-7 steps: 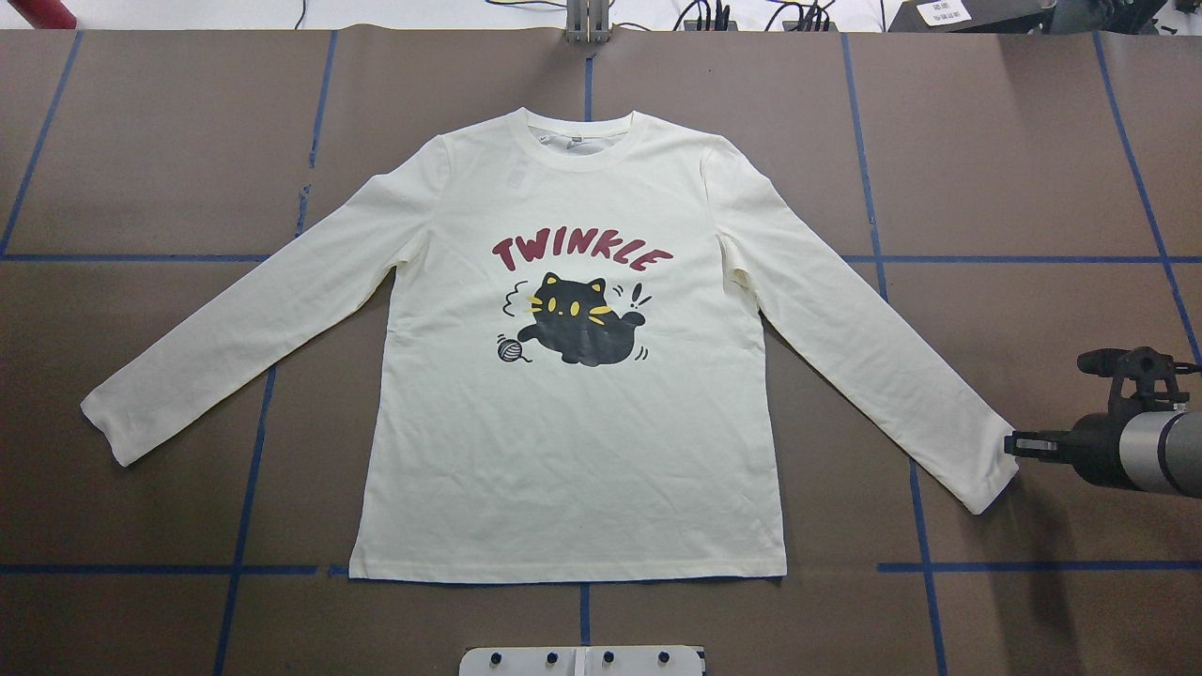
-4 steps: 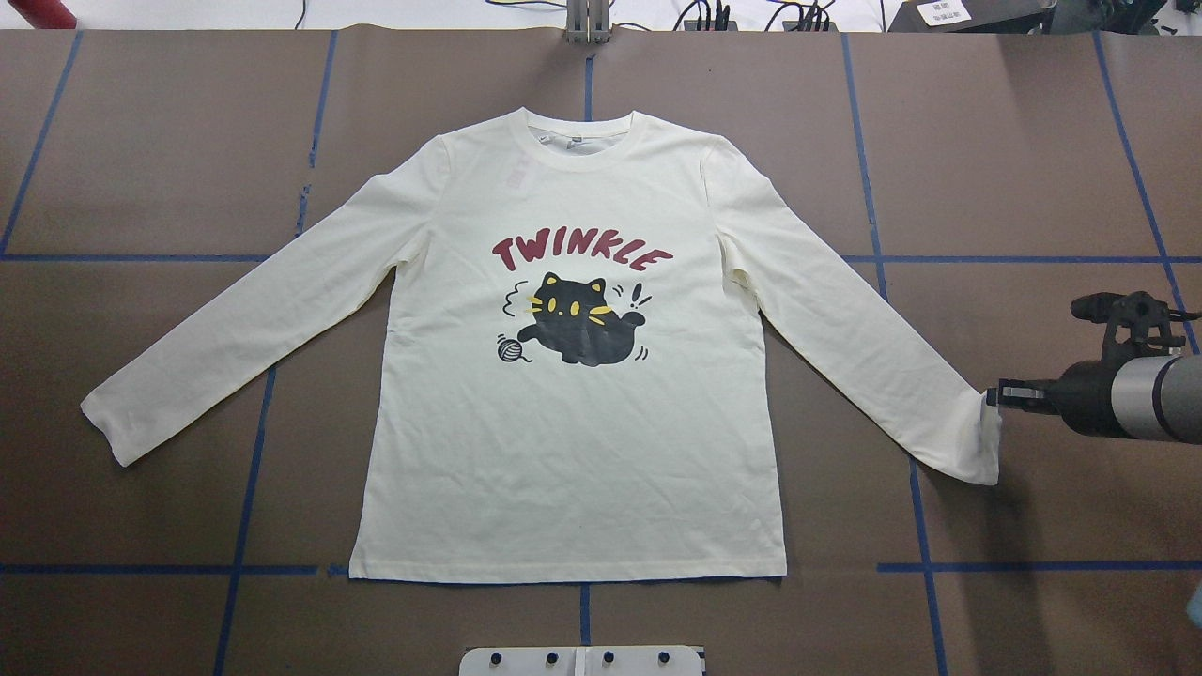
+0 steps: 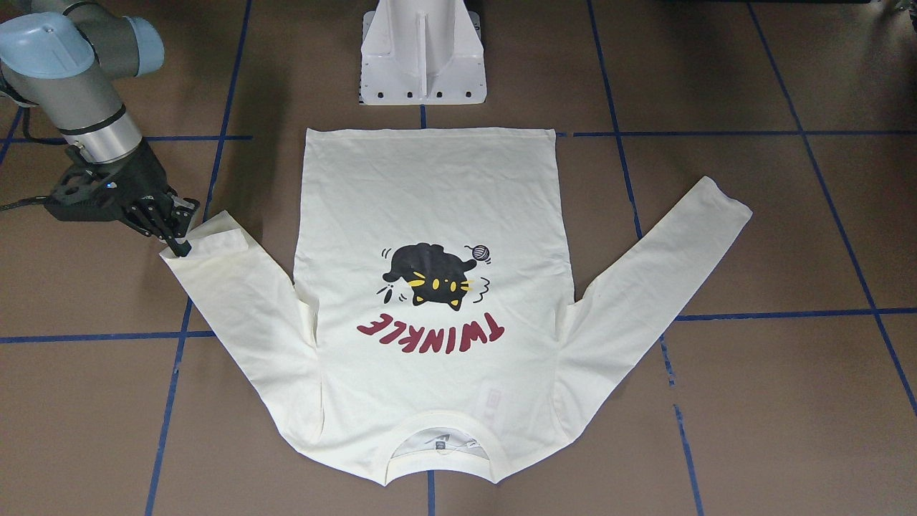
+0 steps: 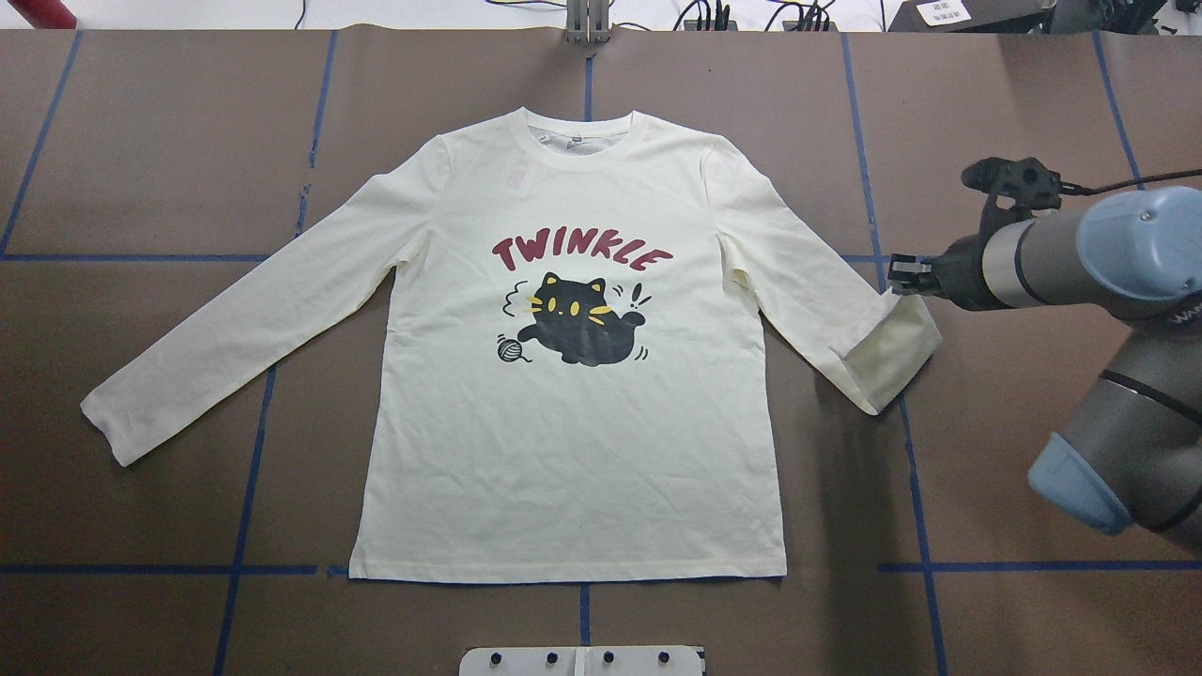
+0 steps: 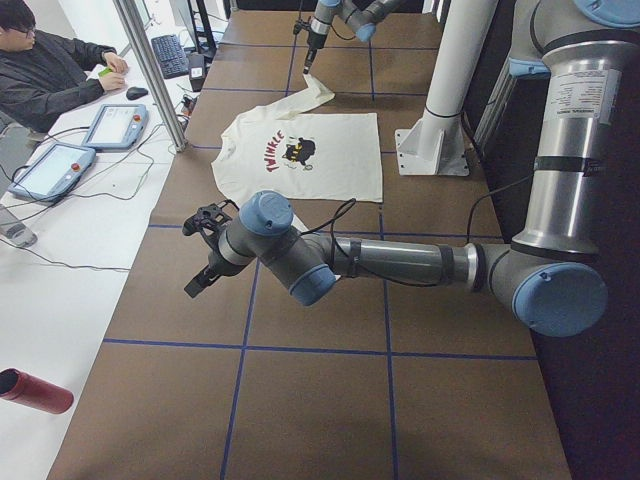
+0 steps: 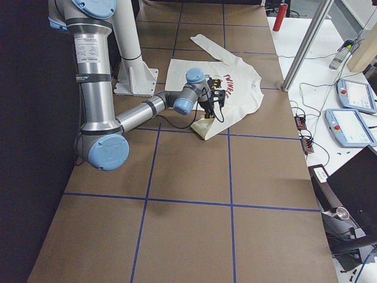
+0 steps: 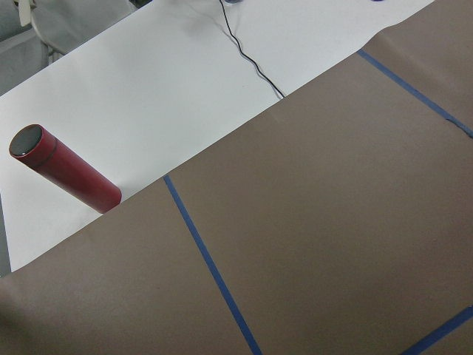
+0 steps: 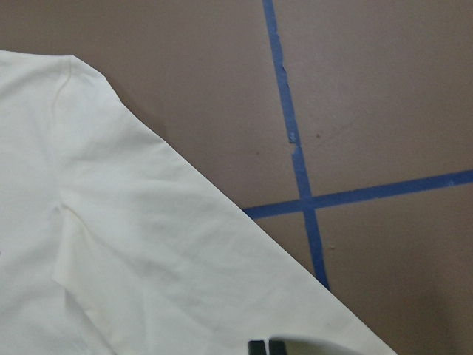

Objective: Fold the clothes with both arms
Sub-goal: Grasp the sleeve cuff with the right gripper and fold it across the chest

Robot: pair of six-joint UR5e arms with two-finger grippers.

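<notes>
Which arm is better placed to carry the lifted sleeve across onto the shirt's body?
Right. The right gripper pinches the sleeve at its cuff, with the end doubled back over itself. The left gripper hangs off the shirt, near the table's end, facing a red bottle.

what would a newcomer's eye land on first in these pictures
A cream T-shirt lies spread flat, print up, in the middle of the brown table, its black cat print under red TWINKLE lettering. At its sleeve on the robot's right, the right gripper pinches the cuff, with the sleeve end doubled back over itself. The left arm hangs over bare table, away from the shirt.
</notes>
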